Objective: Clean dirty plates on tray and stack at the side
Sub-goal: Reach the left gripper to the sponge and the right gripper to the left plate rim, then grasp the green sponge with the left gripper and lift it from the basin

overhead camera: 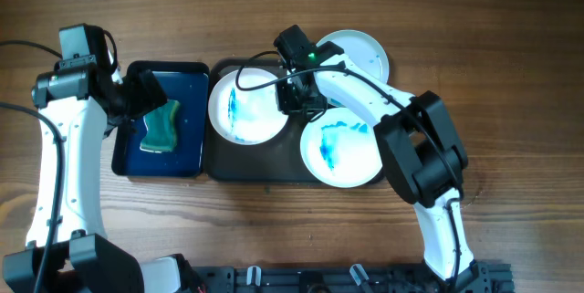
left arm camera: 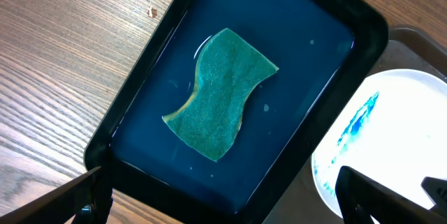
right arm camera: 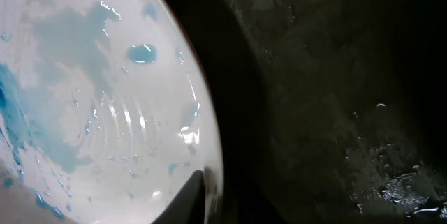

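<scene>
One dark fingertip (right arm camera: 196, 188) of the right gripper (overhead camera: 297, 99) is showing at the wet rim of the left plate (overhead camera: 243, 109), and I cannot tell whether the jaws are gripping it, because the other finger is out of view. The left gripper (left arm camera: 220, 185) is hanging with its fingers wide apart and holding nothing, above the green sponge (left arm camera: 222, 102), which is lying in the small blue tray (left arm camera: 307, 77) beside the big dark tray (overhead camera: 274, 161). The three plates are resting on or at that dark tray: the left plate and the near right plate (overhead camera: 342, 151) are carrying blue smears, and the far right plate (overhead camera: 363, 48) is looking almost white. I am judging that the task is at an early stage, since two plates are needing a wipe and no stack is standing at the side. The right arm (overhead camera: 365, 92) is covering part of the far right plate, so I cannot say whether it is lying inside the tray or over its rim.
</scene>
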You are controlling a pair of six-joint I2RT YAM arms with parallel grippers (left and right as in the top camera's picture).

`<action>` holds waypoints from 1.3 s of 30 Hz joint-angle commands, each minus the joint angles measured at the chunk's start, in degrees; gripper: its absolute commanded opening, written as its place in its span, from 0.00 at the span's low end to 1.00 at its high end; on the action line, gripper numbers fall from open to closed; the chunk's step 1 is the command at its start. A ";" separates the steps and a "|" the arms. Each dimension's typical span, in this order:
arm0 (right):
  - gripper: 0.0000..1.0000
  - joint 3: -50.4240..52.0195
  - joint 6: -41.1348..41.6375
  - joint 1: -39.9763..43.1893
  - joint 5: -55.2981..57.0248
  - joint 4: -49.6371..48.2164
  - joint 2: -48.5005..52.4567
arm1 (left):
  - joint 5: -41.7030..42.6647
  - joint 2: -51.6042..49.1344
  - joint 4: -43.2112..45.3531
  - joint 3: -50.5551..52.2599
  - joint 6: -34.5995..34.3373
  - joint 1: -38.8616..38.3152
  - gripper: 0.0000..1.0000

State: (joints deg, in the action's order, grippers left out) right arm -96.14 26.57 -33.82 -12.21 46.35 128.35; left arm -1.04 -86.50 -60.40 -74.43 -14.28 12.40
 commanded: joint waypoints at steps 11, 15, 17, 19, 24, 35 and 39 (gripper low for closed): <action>0.04 0.09 -0.87 -0.13 -0.33 0.13 2.51 | -1.60 -1.90 4.39 3.69 5.14 0.31 0.84; 0.04 0.09 -0.87 -0.13 -0.31 -0.07 2.51 | -0.81 -4.70 7.21 6.10 5.99 0.20 0.85; 0.04 0.09 -0.90 -0.13 -0.33 -0.04 2.51 | 1.42 -6.91 7.45 6.14 7.69 0.20 0.84; 0.04 0.09 -0.87 -0.13 -0.31 -0.07 2.51 | 2.01 -9.18 8.20 6.14 8.15 0.20 0.84; 0.04 0.09 -0.85 -0.13 -0.02 -0.04 2.51 | 2.12 -13.49 10.60 6.14 10.71 0.20 0.81; 0.04 0.09 -0.70 -0.13 0.22 -0.22 2.51 | -4.46 -23.21 13.55 6.19 9.29 -4.04 0.71; 0.04 0.11 -0.66 -0.13 0.52 -0.24 2.51 | -4.42 -24.63 13.53 6.19 7.80 -3.93 0.38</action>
State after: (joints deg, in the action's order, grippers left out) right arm -96.14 27.38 -33.74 -13.06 45.76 128.42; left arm -4.38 -109.08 -46.81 -68.71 -4.45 8.29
